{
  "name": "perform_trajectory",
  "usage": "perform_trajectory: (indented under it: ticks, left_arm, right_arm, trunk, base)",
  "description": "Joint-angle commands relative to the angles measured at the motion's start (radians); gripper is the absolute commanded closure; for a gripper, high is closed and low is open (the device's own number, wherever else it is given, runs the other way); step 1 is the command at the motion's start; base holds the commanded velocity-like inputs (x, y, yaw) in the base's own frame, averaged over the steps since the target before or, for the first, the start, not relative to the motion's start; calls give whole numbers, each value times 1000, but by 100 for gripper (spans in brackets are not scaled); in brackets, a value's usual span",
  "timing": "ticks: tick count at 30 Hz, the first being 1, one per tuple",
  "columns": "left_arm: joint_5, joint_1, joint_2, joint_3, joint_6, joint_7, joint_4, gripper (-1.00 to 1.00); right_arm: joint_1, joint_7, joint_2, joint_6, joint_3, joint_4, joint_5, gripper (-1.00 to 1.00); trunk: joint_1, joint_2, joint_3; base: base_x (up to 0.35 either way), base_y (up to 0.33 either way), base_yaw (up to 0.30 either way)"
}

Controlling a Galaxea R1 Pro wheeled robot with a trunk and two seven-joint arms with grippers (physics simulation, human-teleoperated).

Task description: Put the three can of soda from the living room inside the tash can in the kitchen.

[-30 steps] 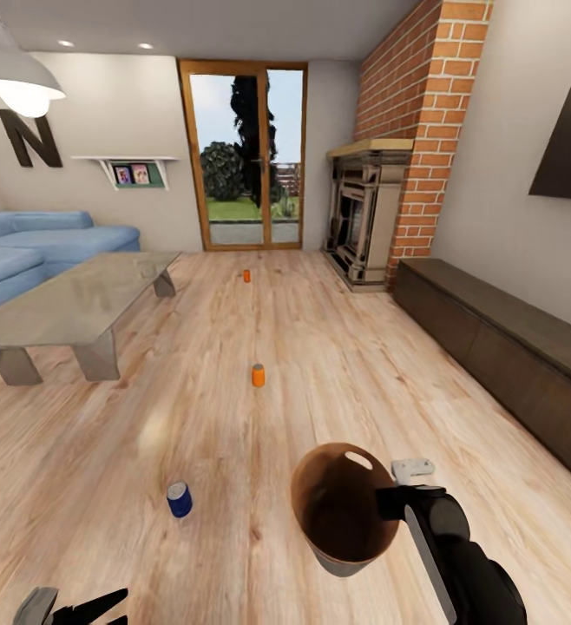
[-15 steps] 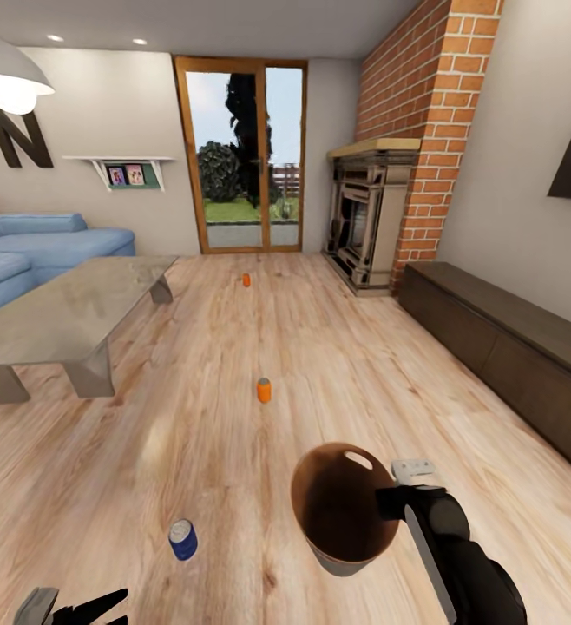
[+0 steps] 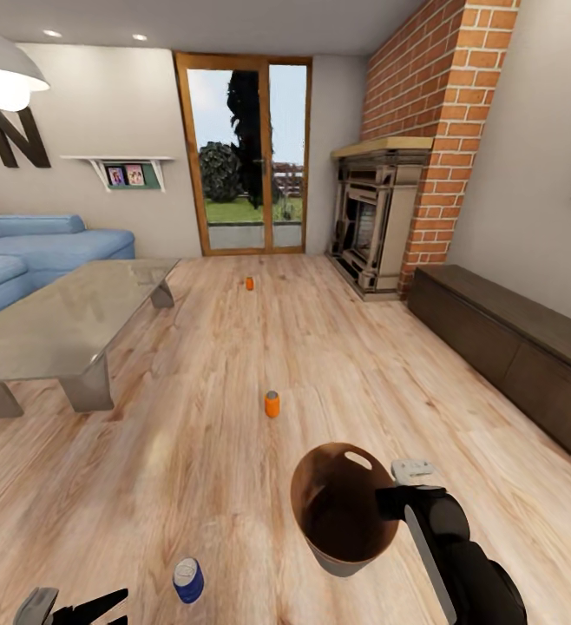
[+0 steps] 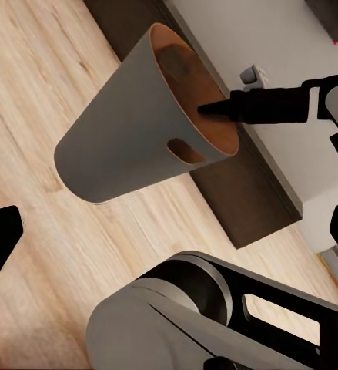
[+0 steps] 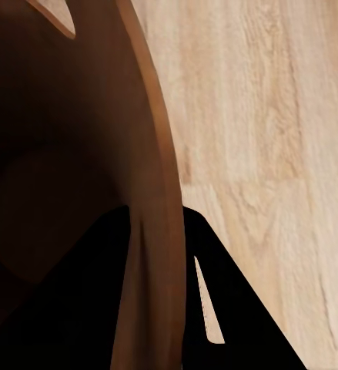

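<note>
above the floor, right gripper [image 5: 157,254] pinches the tash can [image 3: 342,508] rim (fingers nearly closed).

view advanced into living room; orange cans [image 3: 272,404], blue can [image 3: 187,580] nearer

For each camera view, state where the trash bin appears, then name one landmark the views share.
Head view: the tash can is low, right of centre, its rim held by the right gripper.
Left wrist view: upper middle, tilted.
Right wrist view: its rim runs down the picture.
Shared landmark: wood plank floor.
</note>
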Motion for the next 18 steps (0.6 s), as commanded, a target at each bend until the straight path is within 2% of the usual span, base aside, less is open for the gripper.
perform_trajectory:
  ticks: [1, 10, 18]
  left_arm:
    - [0, 0, 0, 0, 0, 0, 0, -100]
    - [0, 0, 0, 0, 0, 1, 0, -100]
    - [-1, 0, -3, 0, -3, 4, 21, -100]
  right_arm:
    - [0, 3, 0, -1, 0, 0, -6, 100]
    - [0, 3, 0, -1, 0, 0, -6, 100]
    - [-1, 3, 0, 0, 0, 0, -6, 100]
  trunk:
    - [0, 0, 0]
    - [0, 0, 0]
    - [0, 0, 0]
  base:
    - [327, 68, 0]
    - [303, 23, 0]
    - [99, 2, 0]
